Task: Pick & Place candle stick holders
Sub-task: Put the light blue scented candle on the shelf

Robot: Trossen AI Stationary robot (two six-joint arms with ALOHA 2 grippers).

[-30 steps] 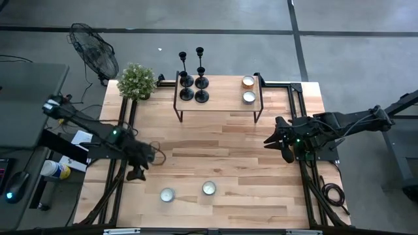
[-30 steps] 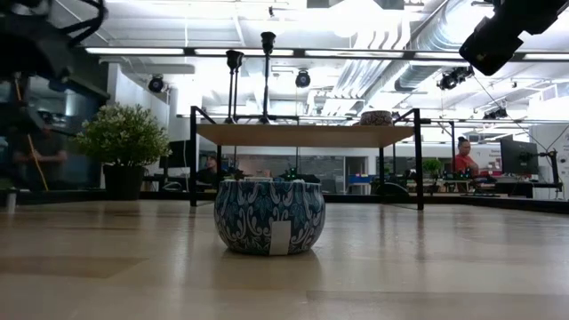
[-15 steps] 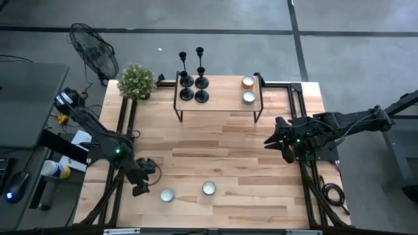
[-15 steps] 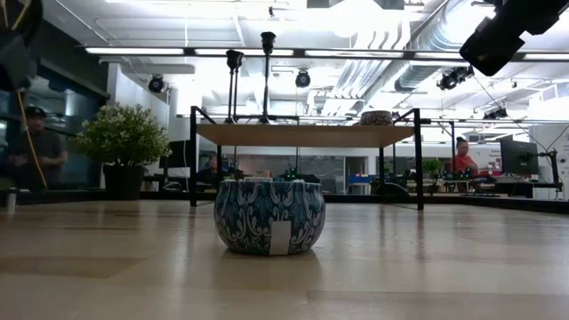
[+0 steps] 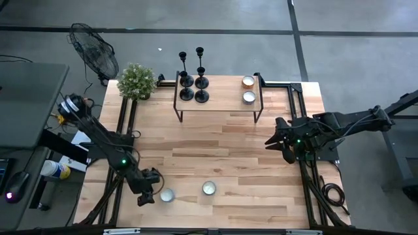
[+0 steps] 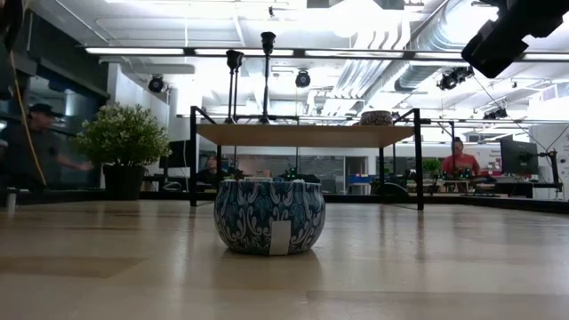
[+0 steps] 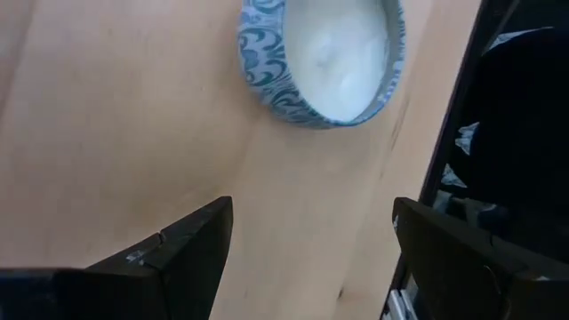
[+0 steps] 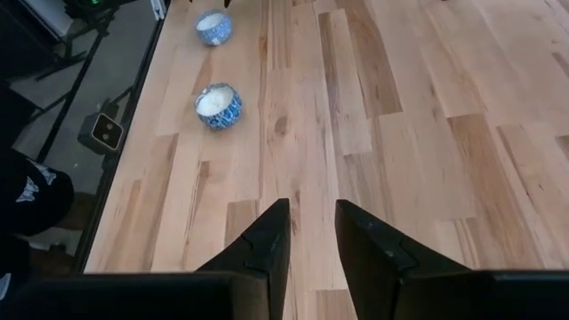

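Four slim black candle stick holders (image 5: 194,88) stand on their round bases on the left part of a raised wooden shelf (image 5: 222,101) at the table's far side. Two stems (image 6: 267,76) show above the shelf in the low view. My left gripper (image 5: 147,193) is open and empty low over the table near its near-left corner, just left of a blue-patterned candle tin (image 7: 324,62). My right gripper (image 5: 279,142) is narrowly open and empty, above the table's right side.
Two blue-patterned candle tins (image 5: 167,194) (image 5: 208,188) sit near the table's near edge. A copper tealight cup (image 5: 248,81) and a silver one (image 5: 249,97) are on the shelf's right part. A potted plant (image 5: 137,81) stands at the far left corner. People show in the room behind.
My left gripper has gone toward the table's near edge and a little to the right, down toward the left candle tin. My right arm has kept still.
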